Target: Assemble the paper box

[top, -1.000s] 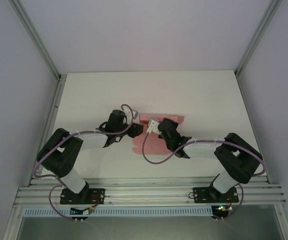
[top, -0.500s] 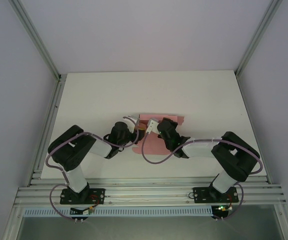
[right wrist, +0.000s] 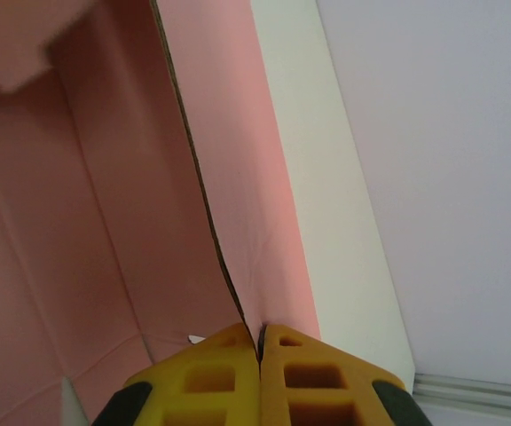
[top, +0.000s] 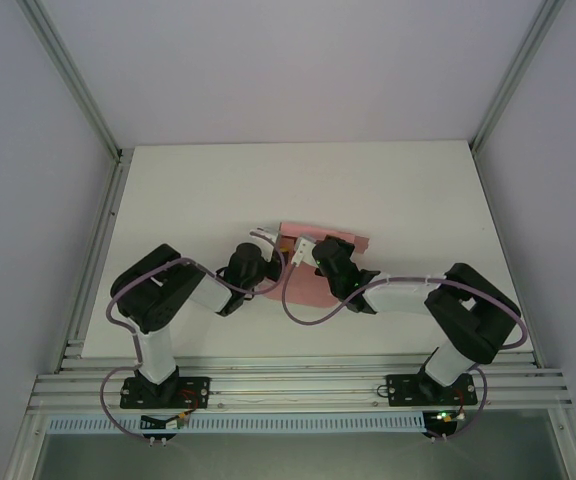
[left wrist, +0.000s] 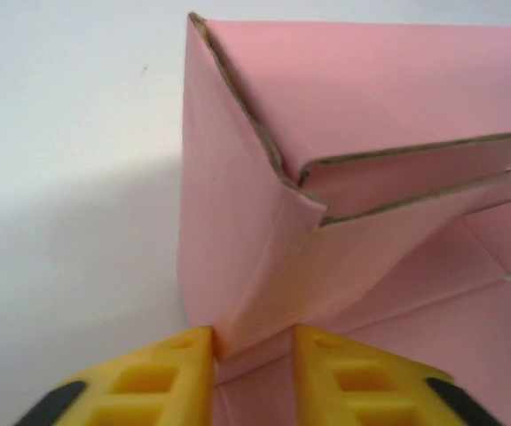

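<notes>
**Left tool (left wrist: 252,344) astride a corner fold, right tool (right wrist: 260,342) pinching a wall of the paper box (top: 353,242)**

Top external: The salmon-pink paper box lies about midway between the left and right edges of the white counter (top: 198,200), a little closer to the near edge than the far one. It is partly folded. A strip of card shows past the two wrists on the far side, and more pink shows beneath them. The left arm (top: 158,290) reaches in from the left and the right arm (top: 468,310) from the right. Their wrists almost meet over the card.

Left wrist: The yellow fingers (left wrist: 149,382) stand a little apart at the bottom edge. The lower corner of an upright pink side wall, folded at its end, comes down into the gap between them. Whether the fingers press on the card cannot be told. Beyond them, flaps with raw brown edges overlap, and the box floor runs off to the right. Bare counter lies to the left of the wall.

Right wrist: The two yellow fingers are closed together, and the thin edge of an upright pink panel runs straight into the seam between them, so this tool has the card pinched. The box interior lies to the left of the panel. To its right are a strip of counter and then a pale wall (right wrist: 442,133).
</notes>
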